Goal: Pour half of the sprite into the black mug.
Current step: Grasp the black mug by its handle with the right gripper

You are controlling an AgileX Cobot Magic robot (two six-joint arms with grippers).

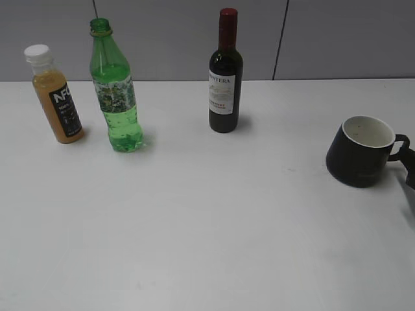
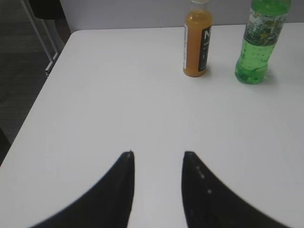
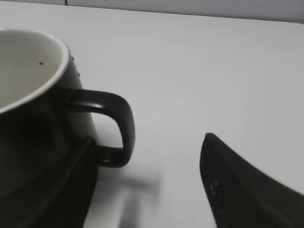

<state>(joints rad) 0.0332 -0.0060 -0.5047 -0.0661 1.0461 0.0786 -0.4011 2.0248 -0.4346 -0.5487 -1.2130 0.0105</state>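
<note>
I see the sprite (image 1: 115, 97) upright second from the table's (image 1: 207, 227) left, uncapped, about half full; thin plastic, I judge it dents, so I grip below the label. Left gripper (image 2: 156, 164) jaws open, empty. Right gripper (image 3: 149, 166) jaws open around the black mug's (image 1: 360, 152) handle.

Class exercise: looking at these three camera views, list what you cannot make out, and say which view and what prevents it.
- Sprite top: left wrist view, cut off by the frame edge.
- Black mug lettering: right wrist view, too close, body in shadow.
- Right gripper: exterior view, mostly beyond the right edge.
- Wine bottle small print: exterior view, too small.
</note>
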